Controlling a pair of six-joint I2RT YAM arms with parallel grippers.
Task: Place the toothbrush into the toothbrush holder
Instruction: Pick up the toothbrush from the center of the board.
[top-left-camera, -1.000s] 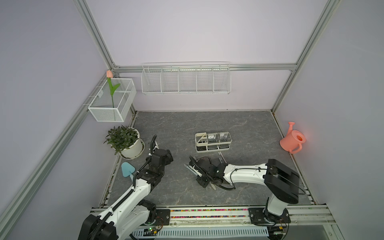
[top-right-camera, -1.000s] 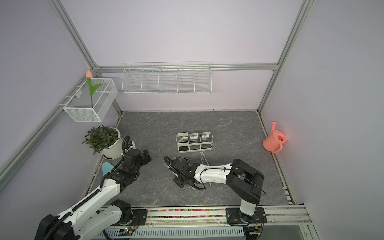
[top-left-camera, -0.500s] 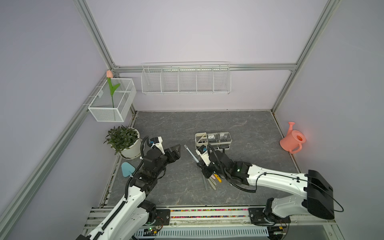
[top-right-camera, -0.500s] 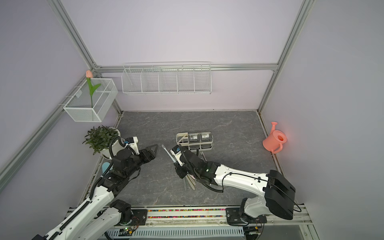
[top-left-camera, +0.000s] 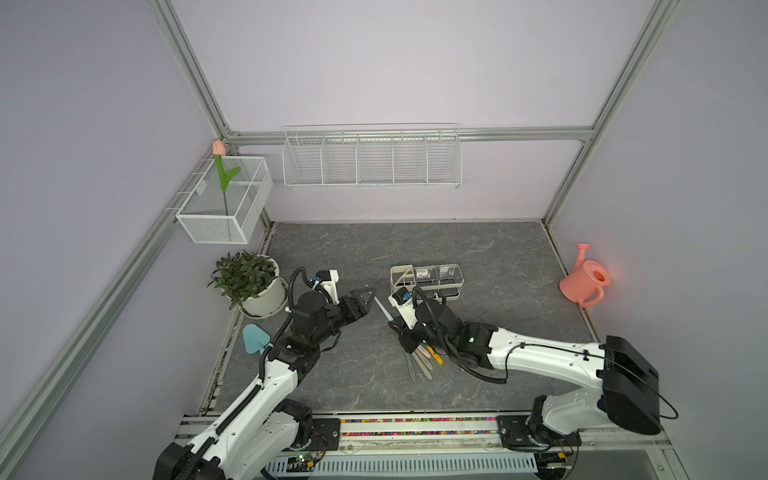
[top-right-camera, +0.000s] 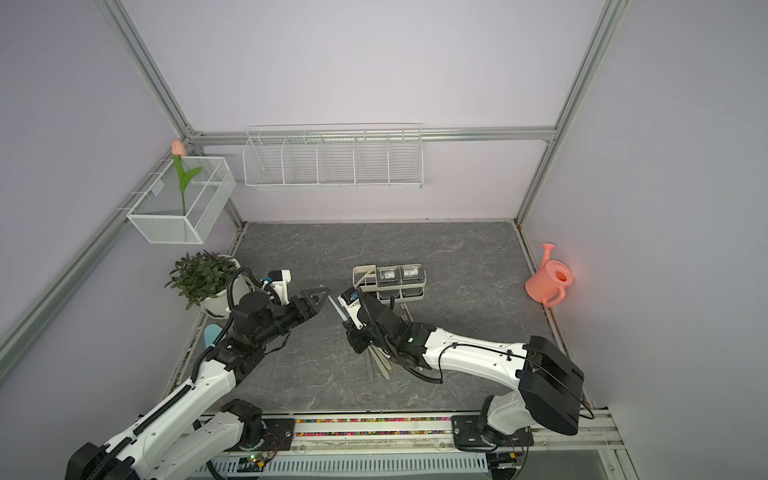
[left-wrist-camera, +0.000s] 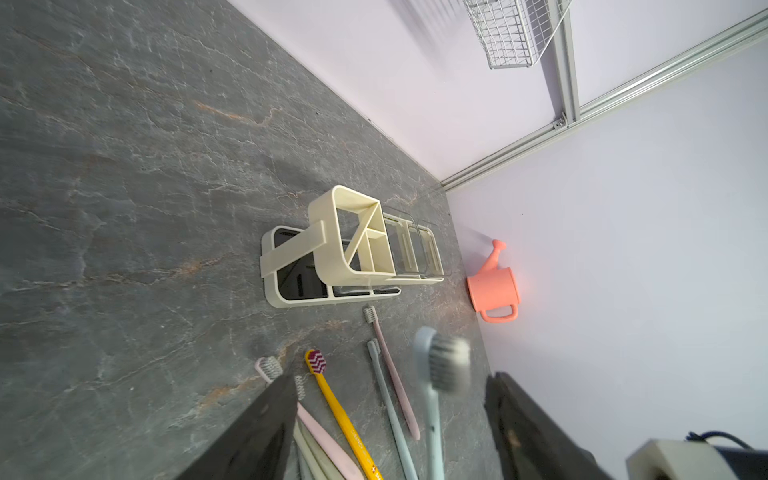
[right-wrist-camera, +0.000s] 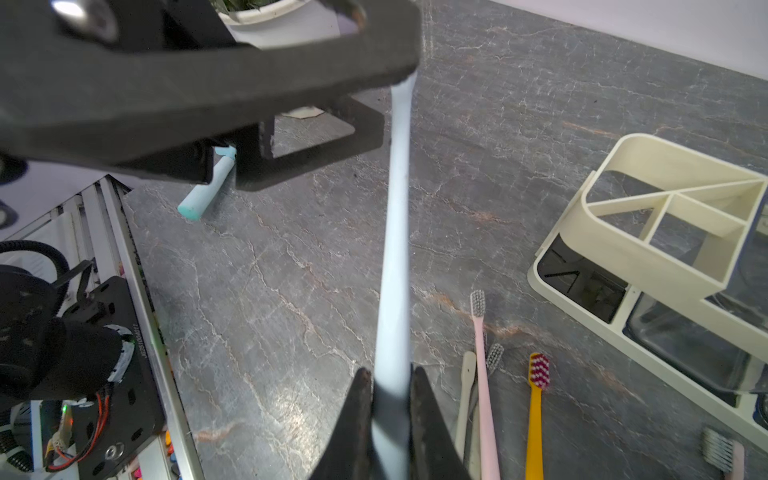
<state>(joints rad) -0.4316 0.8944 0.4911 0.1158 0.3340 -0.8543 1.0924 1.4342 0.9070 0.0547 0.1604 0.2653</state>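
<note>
1. Handover in mid-air, in both top views: the right gripper (top-left-camera: 397, 325) is clamped on a pale blue toothbrush (top-left-camera: 382, 307), lifted off the grey table (top-left-camera: 478, 249) and slanting toward the left gripper (top-left-camera: 365, 301), which stands spread wide at the brush's far end. The toothbrush holder (top-left-camera: 402, 274), a cream rack, stands on the table just behind the right gripper. Spare toothbrushes (top-left-camera: 422, 363) lie beneath that arm.
2. Left wrist view: the blurred bristle head of the toothbrush (left-wrist-camera: 446, 361) sits between the two dark fingers (left-wrist-camera: 257, 428), nearer one than the other. A gap shows on each side, so nothing is grasped here. Beyond stands the toothbrush holder (left-wrist-camera: 353, 232). Its end compartment, split by a slanted divider, looks empty, and clear cups (left-wrist-camera: 419, 249) fill the other two.
3. Right wrist view: the right gripper's fingers (right-wrist-camera: 357, 415) pinch the handle of the toothbrush (right-wrist-camera: 392, 270) tightly. Its far end passes by the left gripper's tips, and whether it touches them cannot be told.
4. Judgement on the step: the left fingers should close on the firm neck below the bristles, not on the bristles themselves. The right grip should let go only once that hold is secure. Then the brush wants carrying upright, handle down, into the empty end compartment without nudging the rack.
</note>
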